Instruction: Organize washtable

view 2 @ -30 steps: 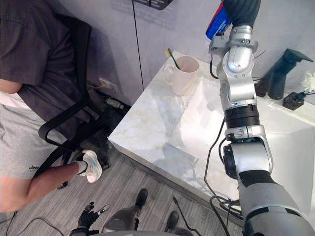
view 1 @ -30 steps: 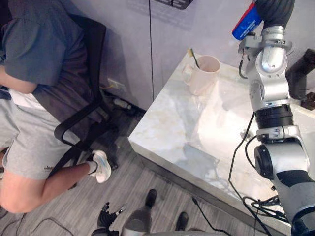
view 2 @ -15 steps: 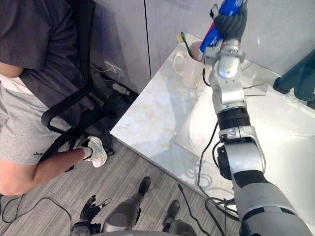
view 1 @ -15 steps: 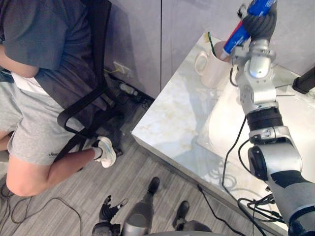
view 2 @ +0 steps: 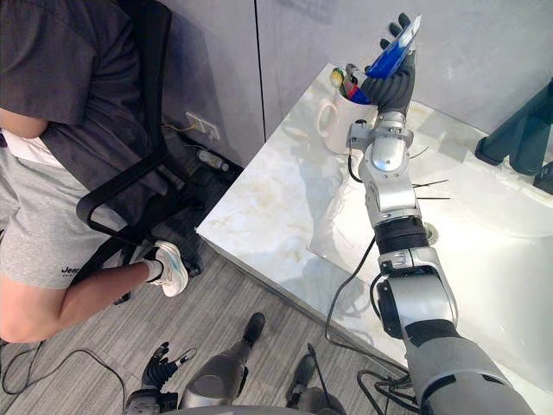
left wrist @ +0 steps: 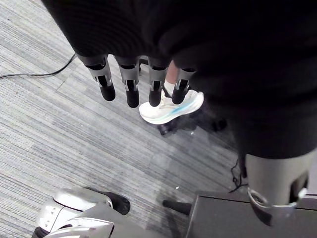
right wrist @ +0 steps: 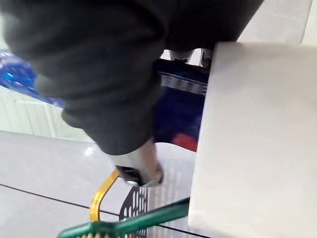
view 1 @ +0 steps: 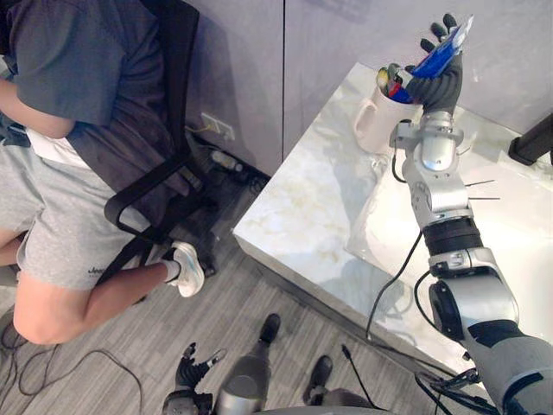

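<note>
My right hand (view 1: 436,85) is raised over the far corner of the counter (view 1: 294,216), right above the white mug (view 1: 371,131). Its fingers (view 1: 448,21) stand almost straight and loose, not wrapped round anything. The blue tube (view 1: 442,54) leans along them, slanting down past my palm, with its red lower end in the mouth of the mug. In the wrist view my thumb (right wrist: 141,167) sits just beside the tube, though I cannot tell whether it touches. A green toothbrush (right wrist: 148,218) stands in the mug next to the tube, under my thumb. A dark faucet (view 2: 518,130) stands off to the right of this hand, well apart from it. My left hand (left wrist: 130,82) hangs low over the grey floor (left wrist: 59,148), fingers straight and a little spread, holding nothing. Just past its fingertips is a white shoe (left wrist: 171,109). It belongs to a person (view 1: 78,95) sitting in a black chair (view 1: 173,164), well away to the left of my right hand.
</note>
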